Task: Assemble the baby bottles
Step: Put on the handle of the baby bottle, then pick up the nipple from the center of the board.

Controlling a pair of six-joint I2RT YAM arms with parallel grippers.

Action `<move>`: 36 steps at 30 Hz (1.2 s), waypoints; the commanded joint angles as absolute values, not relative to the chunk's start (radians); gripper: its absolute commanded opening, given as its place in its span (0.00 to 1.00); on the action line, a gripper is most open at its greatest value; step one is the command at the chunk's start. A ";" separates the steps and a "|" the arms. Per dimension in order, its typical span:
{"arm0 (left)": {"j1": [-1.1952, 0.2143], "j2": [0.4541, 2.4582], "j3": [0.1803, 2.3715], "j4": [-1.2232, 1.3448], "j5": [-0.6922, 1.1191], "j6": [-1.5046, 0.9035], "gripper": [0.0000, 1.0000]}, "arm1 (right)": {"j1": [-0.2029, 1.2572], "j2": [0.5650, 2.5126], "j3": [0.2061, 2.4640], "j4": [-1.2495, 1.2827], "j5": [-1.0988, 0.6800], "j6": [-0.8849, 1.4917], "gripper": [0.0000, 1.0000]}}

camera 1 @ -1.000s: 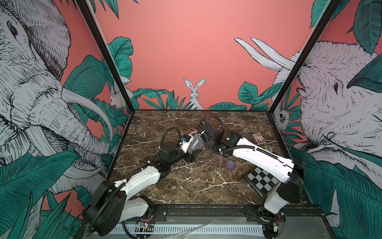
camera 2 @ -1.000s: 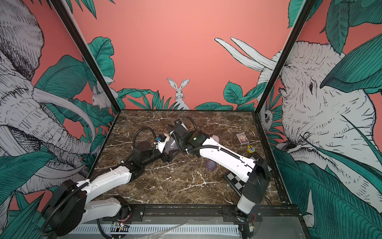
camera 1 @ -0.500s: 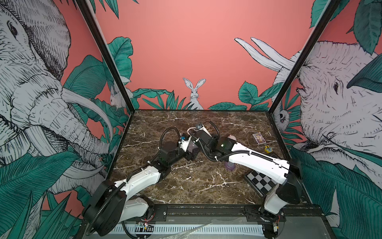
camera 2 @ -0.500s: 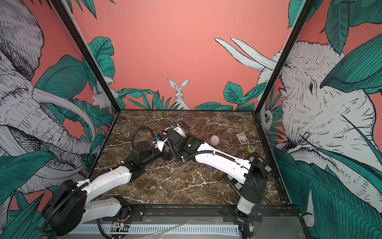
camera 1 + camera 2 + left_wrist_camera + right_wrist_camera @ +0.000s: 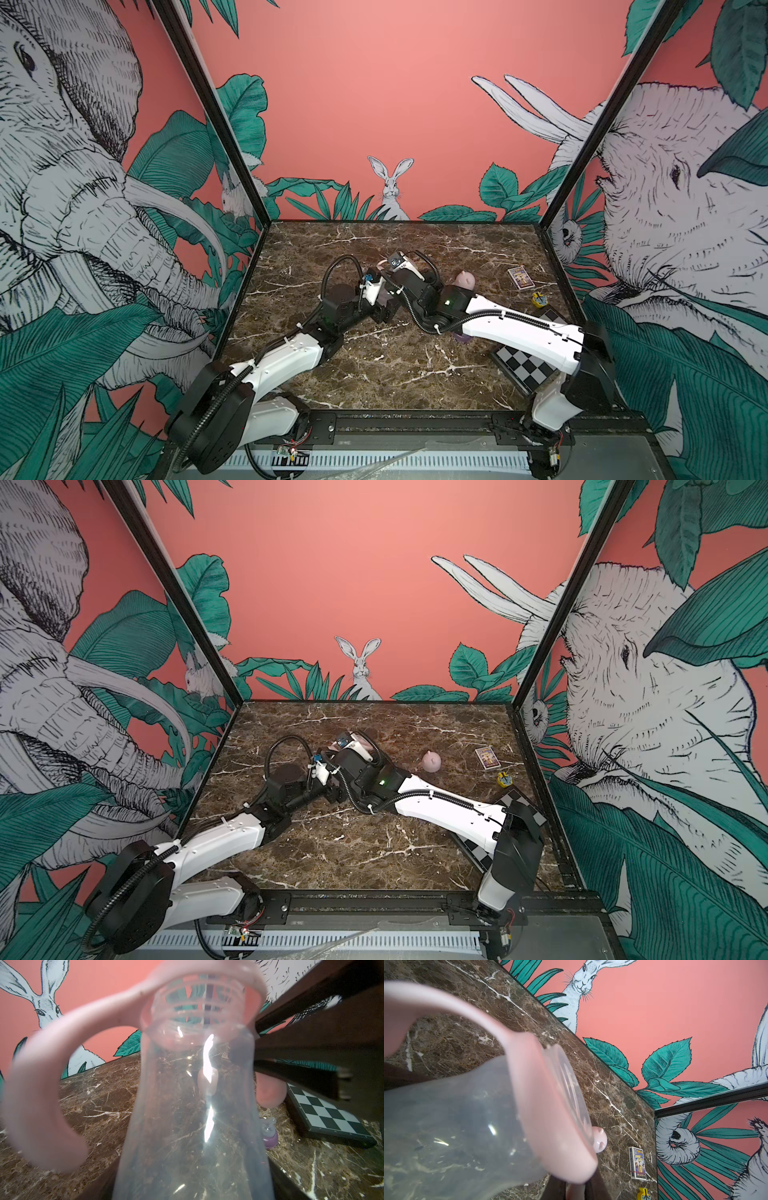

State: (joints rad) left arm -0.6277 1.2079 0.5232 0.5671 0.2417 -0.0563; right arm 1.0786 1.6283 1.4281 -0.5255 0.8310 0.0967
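Note:
The frosted clear bottle body [image 5: 187, 1126] fills the left wrist view, and my left gripper [image 5: 193, 1188] is shut around its lower part. A pale pink two-handled ring [image 5: 41, 1105] sits around the bottle's threaded neck. My right gripper [image 5: 575, 1188] is at one handle of that ring [image 5: 550, 1126], right beside the bottle body [image 5: 446, 1126]. In a top view the two grippers meet at mid-table, left [image 5: 385, 308], right [image 5: 392, 291], and hide most of the bottle. The pink eared dome cap [image 5: 464, 279] stands alone. The purple nipple collar [image 5: 270, 1136] stands upright and peeks out under the right arm [image 5: 463, 337].
A small playing-card box [image 5: 520, 277] lies at the back right, with a small yellow object [image 5: 539, 299] near the right wall. The checkerboard [image 5: 523, 365] lies at the front right, partly under the right arm. Walls close in the marble table [image 5: 374, 374] on three sides.
The right wrist has turned at the bottle. The pink dome cap behind it has come into view, and the arm now covers most of the purple collar.

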 commanded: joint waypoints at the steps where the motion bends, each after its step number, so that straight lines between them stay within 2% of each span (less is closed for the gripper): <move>1: -0.631 1.182 0.551 0.652 0.220 -0.082 0.52 | 1.133 1.609 1.386 -0.452 0.858 0.028 0.16; 6: -0.631 1.192 0.572 0.621 0.239 -0.074 0.51 | 1.155 1.608 1.370 -0.377 0.964 -0.030 0.12; 9: -0.631 1.187 0.571 0.621 0.238 -0.075 0.51 | 1.154 1.553 1.339 -0.307 0.939 -0.086 0.13; 11: -0.631 1.181 0.564 0.628 0.235 -0.078 0.51 | 1.154 1.558 1.341 -0.309 0.929 -0.099 0.19; 14: -0.631 1.170 0.559 0.639 0.227 -0.081 0.51 | 1.154 1.579 1.351 -0.348 0.917 -0.089 0.32; 16: -0.631 1.159 0.554 0.645 0.227 -0.081 0.51 | 1.154 1.578 1.347 -0.362 0.885 -0.062 0.49; 17: -0.632 1.155 0.553 0.646 0.227 -0.079 0.51 | 1.154 1.573 1.346 -0.366 0.871 -0.053 0.53; 22: -0.631 1.142 0.539 0.654 0.230 -0.051 0.51 | 1.153 1.515 1.339 -0.375 0.817 -0.032 0.62; 26: -0.632 1.143 0.523 0.666 0.221 -0.040 0.50 | 1.140 1.418 1.327 -0.425 0.778 0.010 0.75; 36: -0.629 1.128 0.513 0.642 0.226 -0.026 0.50 | 1.005 1.186 1.246 -0.614 0.594 0.151 0.83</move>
